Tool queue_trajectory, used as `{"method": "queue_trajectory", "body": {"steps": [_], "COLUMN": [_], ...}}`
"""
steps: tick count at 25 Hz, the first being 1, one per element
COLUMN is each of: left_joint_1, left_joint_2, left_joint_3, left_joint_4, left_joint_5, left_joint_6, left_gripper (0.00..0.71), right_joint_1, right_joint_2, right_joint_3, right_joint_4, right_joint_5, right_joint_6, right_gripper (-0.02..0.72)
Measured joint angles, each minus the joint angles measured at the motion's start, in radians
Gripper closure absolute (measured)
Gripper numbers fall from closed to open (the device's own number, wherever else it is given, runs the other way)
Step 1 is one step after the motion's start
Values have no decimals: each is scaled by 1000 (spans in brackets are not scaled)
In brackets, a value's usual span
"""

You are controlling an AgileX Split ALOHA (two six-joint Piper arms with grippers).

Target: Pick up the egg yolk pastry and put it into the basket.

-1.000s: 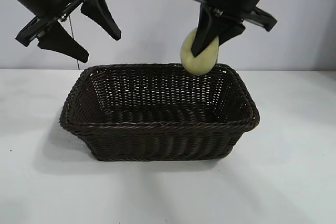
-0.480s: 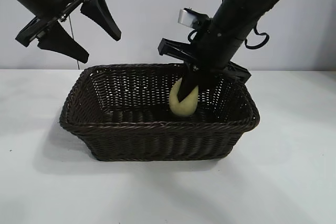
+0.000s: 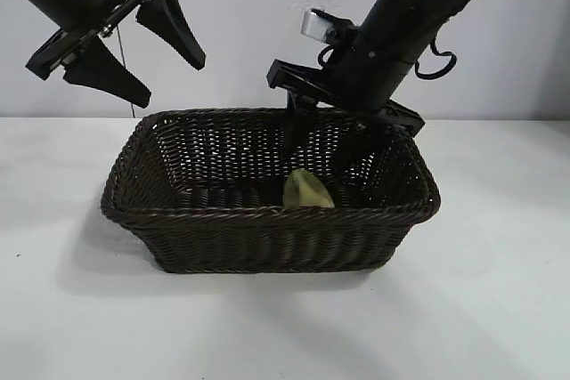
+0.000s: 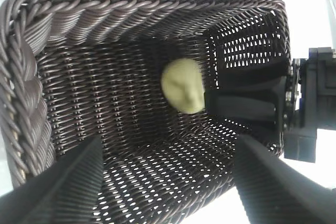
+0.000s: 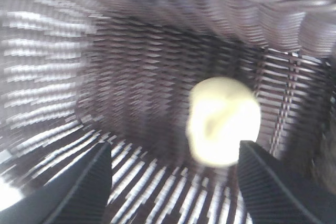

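The pale yellow egg yolk pastry [image 3: 307, 191] lies on the floor of the dark brown wicker basket [image 3: 267, 215], right of its middle. It also shows in the left wrist view [image 4: 183, 86] and the right wrist view [image 5: 224, 120]. My right gripper [image 3: 331, 144] is open just above the pastry, inside the basket, its fingers spread apart and no longer touching it. My left gripper [image 3: 156, 64] is open and empty, held high above the basket's left end.
The basket stands in the middle of a white table [image 3: 499, 291] before a pale wall. The right arm reaches down over the basket's far rim [image 3: 267, 113].
The right gripper lowered the pastry from above the far rim into the basket, then opened. The pastry dropped onto the basket floor. The left arm has not moved.
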Motion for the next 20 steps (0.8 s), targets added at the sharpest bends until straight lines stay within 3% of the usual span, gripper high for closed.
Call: {"method": "queue_trajectory", "body": {"steps": [5,13,20], "left_joint_1": [0,0,0], "left_joint_2": [0,0,0], "left_joint_3": [0,0,0], "left_joint_4": [-1,-1,-1], "left_joint_5": [0,2,3], "left_joint_6": [0,0,0], "left_gripper": [203,203,203], "right_joint_1": [-6,-88,-132], "right_joint_2": [-82,-131,-134], "right_joint_3": [-3,-147,-275], "right_joint_4": [-18,-31,-112], "right_joint_5": [42,235,311], "right_joint_6": [0,1,44], "right_gripper": [209,207,207]}}
